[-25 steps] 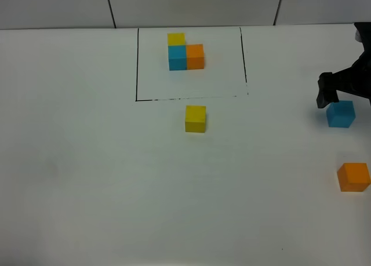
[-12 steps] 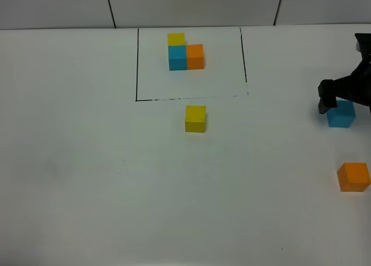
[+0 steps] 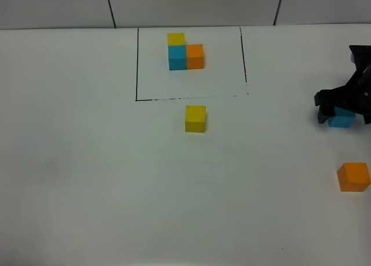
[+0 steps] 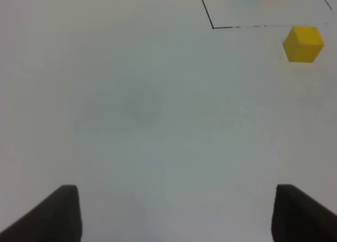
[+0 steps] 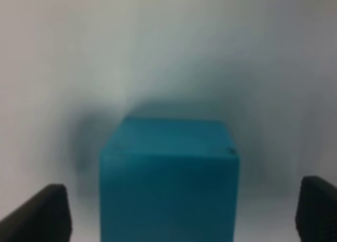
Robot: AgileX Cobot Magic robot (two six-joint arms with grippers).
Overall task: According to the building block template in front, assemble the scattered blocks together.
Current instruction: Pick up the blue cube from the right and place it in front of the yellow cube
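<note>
assembly barely begun: none of the three loose cubes touches another, and all lie outside the black drawn frame (image 3: 137, 69) that rings the building block template (image 3: 185, 54) on the white table (image 3: 87, 161). both joins are judged still to do. from the left: the left gripper (image 4: 176, 215), out of the high camera's sight and well apart from the template, hangs with jaws spread and nothing between them. the yellow cube (image 3: 195, 119) sits just outside the frame's near edge, almost directly in front of the template. far to the template's right, the right gripper (image 3: 344, 110) is down over the light blue cube (image 3: 342, 120), one finger on each side. its wrist camera shows bare table between the cube and each finger, so the jaws are released and not yet gripping, with the cube centred between them. the orange cube (image 3: 353, 177) lies farthest right of the template and nearer the camera, apart from the gripper.
</note>
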